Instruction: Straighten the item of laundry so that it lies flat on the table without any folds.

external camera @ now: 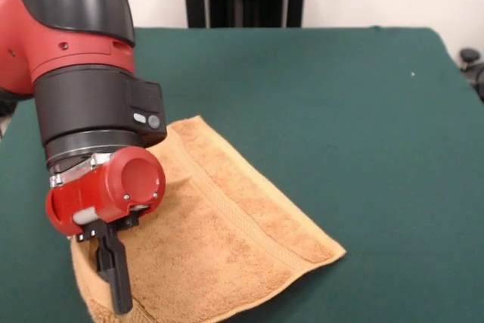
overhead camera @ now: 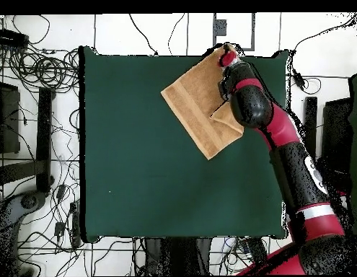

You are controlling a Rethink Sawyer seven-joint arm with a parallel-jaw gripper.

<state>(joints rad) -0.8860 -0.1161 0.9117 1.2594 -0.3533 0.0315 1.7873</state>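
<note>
The towel is seen at the lower left of the front view, spread on the green table, with a woven band running diagonally across it. The claw is placed at the towel's left edge, its dark fingers pointing down onto the cloth. The claw is closed. In the overhead view, the towel lies at the table's upper right, partly covered by the arm.
</note>
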